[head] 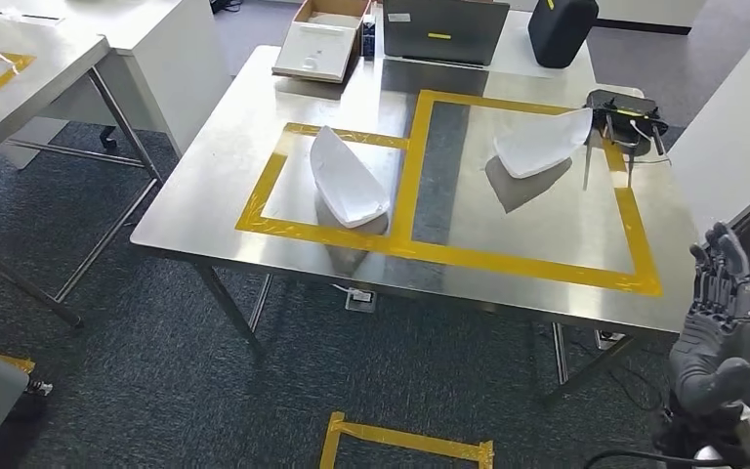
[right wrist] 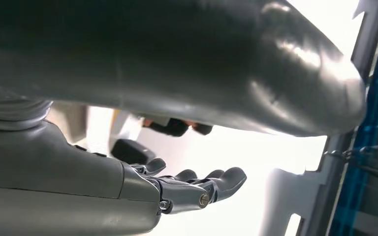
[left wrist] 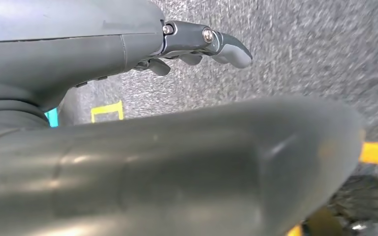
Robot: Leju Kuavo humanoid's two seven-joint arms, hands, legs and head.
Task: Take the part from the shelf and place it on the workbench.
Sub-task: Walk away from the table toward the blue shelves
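- The workbench (head: pixel 205 195) is brushed steel, its top marked with yellow tape (head: pixel 405 181) in two rectangles.
- Two white, curved, shell-like parts lie there: one part (head: pixel 345 176) in the left rectangle, another part (head: pixel 542 144) in the right.
- The right hand (head: pixel 715 322) is raised beside the workbench's near right corner, fingers straight, holding nothing.
- The left hand (left wrist: pixel 197 46) hangs over grey carpet, fingers loosely extended and apart, empty.

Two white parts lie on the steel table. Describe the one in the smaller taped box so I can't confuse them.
On the steel workbench, yellow tape marks two adjoining boxes. The part lies in the smaller box, on the robot's left. Unlike the other white part by the black device, it lies lengthwise away from the robot.
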